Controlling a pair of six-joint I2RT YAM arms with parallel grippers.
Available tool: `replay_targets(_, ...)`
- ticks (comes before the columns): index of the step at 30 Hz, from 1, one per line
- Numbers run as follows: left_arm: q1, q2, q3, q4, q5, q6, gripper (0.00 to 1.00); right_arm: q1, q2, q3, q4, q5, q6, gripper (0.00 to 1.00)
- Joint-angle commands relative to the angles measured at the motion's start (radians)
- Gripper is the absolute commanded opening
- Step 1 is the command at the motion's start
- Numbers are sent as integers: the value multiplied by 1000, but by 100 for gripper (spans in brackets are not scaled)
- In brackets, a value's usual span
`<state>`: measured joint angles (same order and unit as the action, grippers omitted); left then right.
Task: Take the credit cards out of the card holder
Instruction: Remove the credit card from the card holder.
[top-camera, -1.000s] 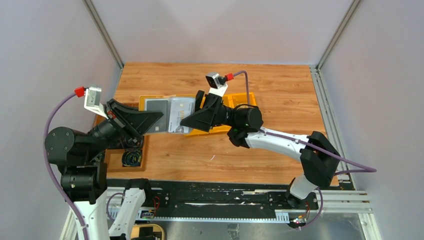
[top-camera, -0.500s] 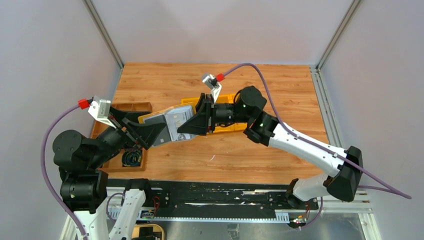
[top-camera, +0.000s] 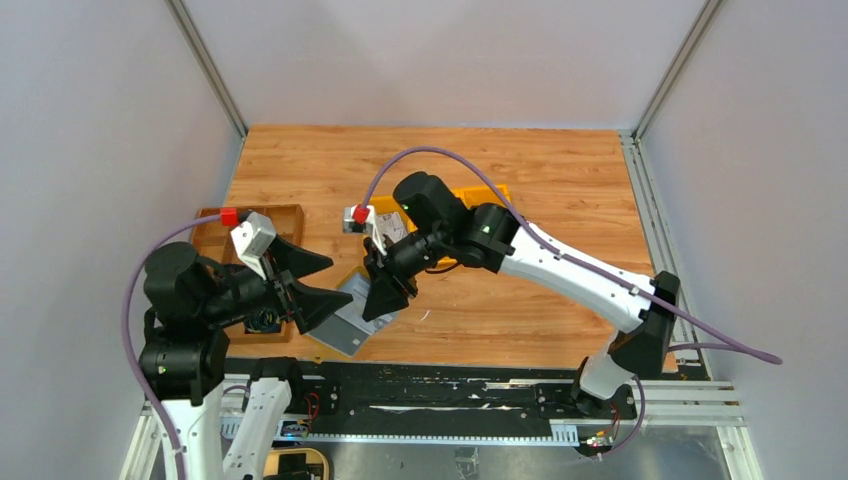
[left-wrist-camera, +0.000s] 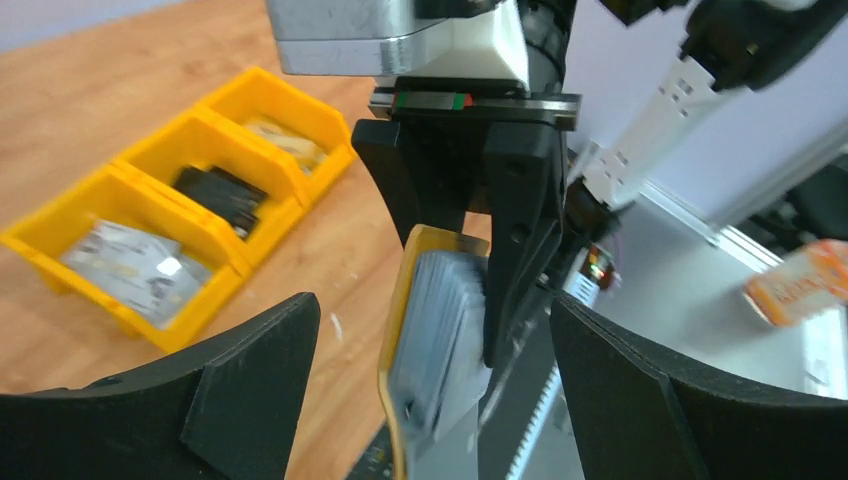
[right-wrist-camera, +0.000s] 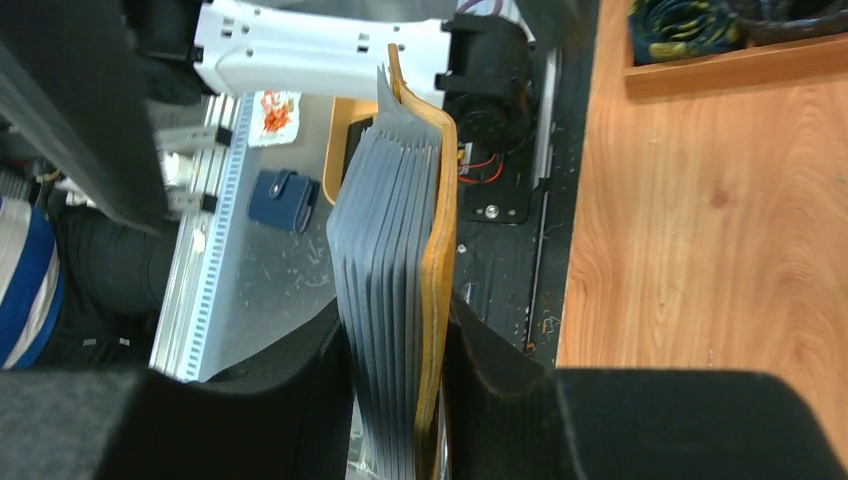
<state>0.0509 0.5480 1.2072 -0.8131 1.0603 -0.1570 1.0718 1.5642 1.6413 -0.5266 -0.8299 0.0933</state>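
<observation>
The card holder (top-camera: 345, 325) is mustard-yellow outside with fanned grey pocket leaves (right-wrist-camera: 385, 290) inside. It hangs open, edge-on, above the table's near edge. My right gripper (top-camera: 385, 292) is shut on it, one finger on the grey leaves and one on the yellow cover (right-wrist-camera: 437, 280). My left gripper (top-camera: 318, 285) is open just left of it, its fingers (left-wrist-camera: 250, 390) wide on both sides of the holder (left-wrist-camera: 430, 340) without touching. The credit cards are hidden among the leaves.
Yellow bins (top-camera: 482, 198) stand mid-table behind the right arm, with cards and dark items in their compartments (left-wrist-camera: 130, 265). A brown compartment tray (top-camera: 225, 218) lies at the left edge. The black base rail (top-camera: 450, 395) runs below the holder.
My left gripper has let go of the holder, opened wide and moved lower. My right gripper has shut on the holder and taken it over from my left.
</observation>
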Motion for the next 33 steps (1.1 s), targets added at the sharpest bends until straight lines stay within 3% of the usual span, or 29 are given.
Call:
replay_targets(1, 1, 12, -100, -55, 195, 33, 91, 33, 44, 141, -184, -86, -144, 7)
replay_targets(9, 1, -14, -159, -54, 287, -15, 86, 34, 118, 265, -291, -153, -221, 7)
replay_targets(12, 0, -26, -174, -54, 283, -16, 77, 40, 166, 348, -346, -152, -237, 6)
replay_targets(15, 1, -28, -182, -54, 270, -10, 58, 48, 195, 391, -367, -159, -244, 6)
replay_targets(18, 1, -35, -186, -54, 244, 3, 33, 48, 201, 408, -360, -161, -237, 9)
replay_targets(21, 0, -34, -161, -60, 163, 20, 7, 40, 174, 375, -315, -181, -214, 28)
replay_targets(24, 0, -16, -118, -62, 81, 24, 0, 6, 76, 217, -100, -203, -99, 50)
replay_targets(27, 1, 2, -89, -1, 20, -45, 0, -43, -101, -106, 419, -228, 172, 63)
replay_targets(30, 0, -26, -135, 216, -65, -304, 0, -61, -220, -394, 990, -162, 402, 71)
replay_targets(33, 1, -101, -232, 472, -164, -531, 0, -68, -256, -515, 1207, -84, 508, 72)
